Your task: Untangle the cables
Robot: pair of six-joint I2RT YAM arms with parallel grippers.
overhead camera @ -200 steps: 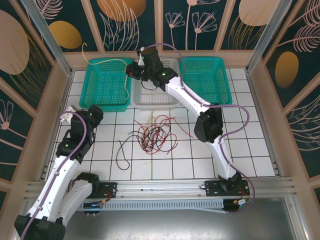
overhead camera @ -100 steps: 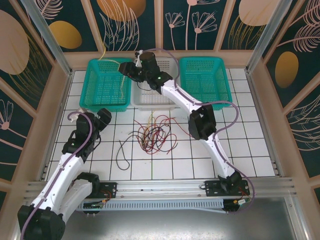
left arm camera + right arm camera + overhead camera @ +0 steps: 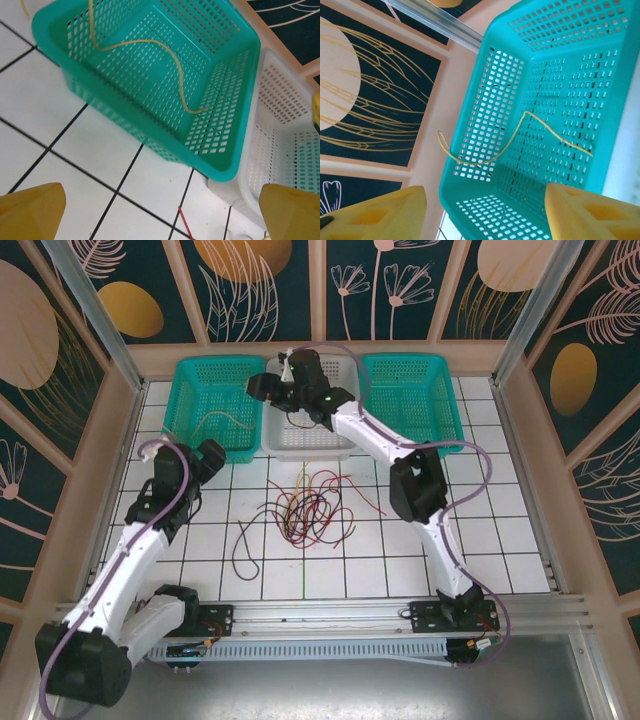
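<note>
Hovering above the white tiled table [image 3: 480, 540] just beside the near corner of the left teal basket [image 3: 125, 117], the left fingers [image 3: 35, 210] stand spread wide with nothing between them. The right fingers [image 3: 375, 212] are spread and empty too, hanging over that basket, where a yellow cable [image 3: 520, 130] lies curved across the mesh, one end reaching past a side wall. Red and black cables [image 3: 305, 510] sit tangled mid-table, near the white basket [image 3: 310, 440].

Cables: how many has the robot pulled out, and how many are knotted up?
Done: one yellow cable lies in the left teal basket. In hand: nothing; right pincer and left pincer are open, empty. Left: red and black cables knotted on the tiles.
</note>
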